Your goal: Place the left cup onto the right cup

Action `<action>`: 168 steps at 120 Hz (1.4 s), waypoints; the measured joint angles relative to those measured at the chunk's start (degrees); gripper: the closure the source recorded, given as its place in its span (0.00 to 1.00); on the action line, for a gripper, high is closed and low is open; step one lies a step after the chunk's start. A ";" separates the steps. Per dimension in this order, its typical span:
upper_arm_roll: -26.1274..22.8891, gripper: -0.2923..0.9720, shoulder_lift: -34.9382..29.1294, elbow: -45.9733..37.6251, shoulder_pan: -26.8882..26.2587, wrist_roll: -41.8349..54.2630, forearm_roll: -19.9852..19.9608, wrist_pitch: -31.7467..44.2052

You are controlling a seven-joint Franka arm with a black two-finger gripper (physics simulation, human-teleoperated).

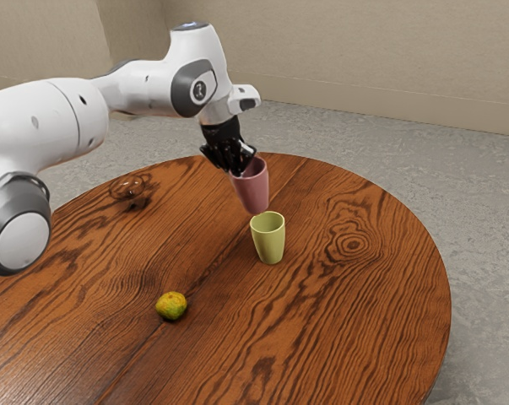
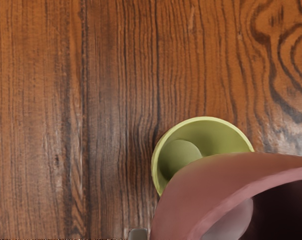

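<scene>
Gripper (image 1: 239,167) upper centre of exterior view, clamped on rim of pink cup (image 1: 253,189); fingertips dark, hard to separate. Pink cup tilted, off table, just above and behind green cup (image 1: 268,237) standing upright mid-frame; contact unclear. Wrist view: pink cup (image 2: 226,195) cut off, covering part of green cup (image 2: 177,134). Count: two cups, one fruit (image 1: 171,305) lower left, one dim glass dish (image 1: 132,190) left, one round table (image 1: 364,321).
</scene>
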 joint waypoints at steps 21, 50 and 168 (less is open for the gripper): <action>-0.05 0.85 3.88 3.04 -0.01 -0.31 -0.08 -1.97; -0.06 0.85 7.31 7.23 0.09 -0.59 -0.17 -3.10; -0.06 0.42 11.20 10.14 0.26 -1.23 -2.18 -3.61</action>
